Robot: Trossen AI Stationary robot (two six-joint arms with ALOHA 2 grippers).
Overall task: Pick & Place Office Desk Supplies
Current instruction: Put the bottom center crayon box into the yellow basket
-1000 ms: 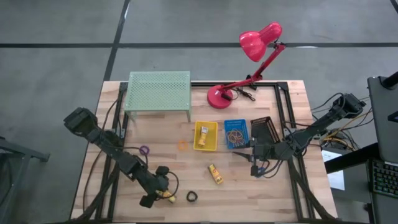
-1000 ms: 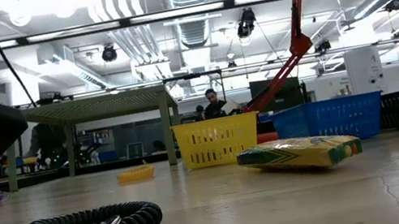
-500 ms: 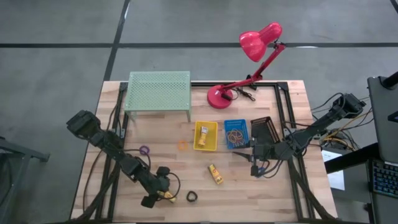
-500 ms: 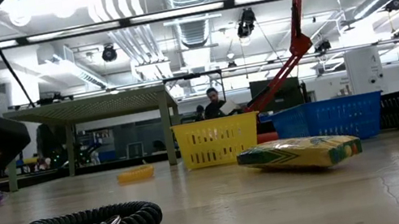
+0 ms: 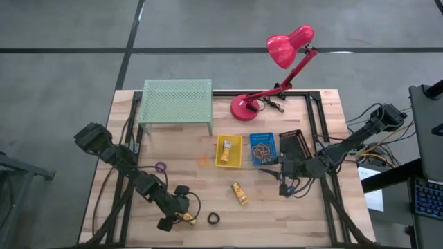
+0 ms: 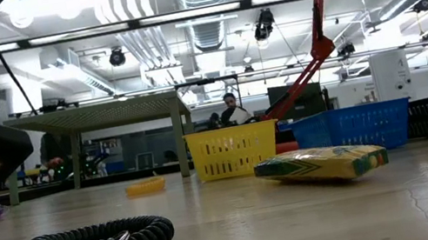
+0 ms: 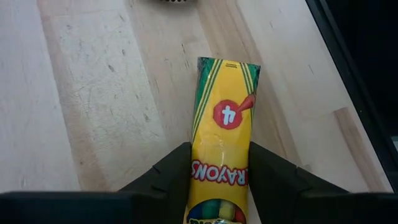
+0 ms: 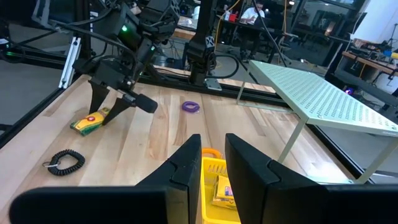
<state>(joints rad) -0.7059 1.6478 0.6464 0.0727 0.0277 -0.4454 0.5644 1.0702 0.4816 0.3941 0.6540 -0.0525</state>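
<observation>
Partway through, by the look of it. Yellow basket already holds at least one yellow packet, and the blue basket has rubber-band loops in it; the black basket beside them can't be read from above

Still loose on the counter:
- crayon pack lying between the two arms
- second crayon pack near the front edge, the one being worked now
- black coil ring just beside that pack
- purple coil ring further back on the left arm's side
- orange band just beside the yellow basket

Left tool is low at the front edge with its fingers flanking the second crayon pack on both sides. They look to be touching the wrapper, but whether the grip is firm or just closing in can't be told; the pack lies flat on the wood, not lifted

Right tool hangs above the counter near the baskets, jaws narrowly parted, nothing between them. The right wrist view looks down over the yellow basket

Judgement: roughly five items left to bin, and this pack probably goes to the yellow basket
</observation>
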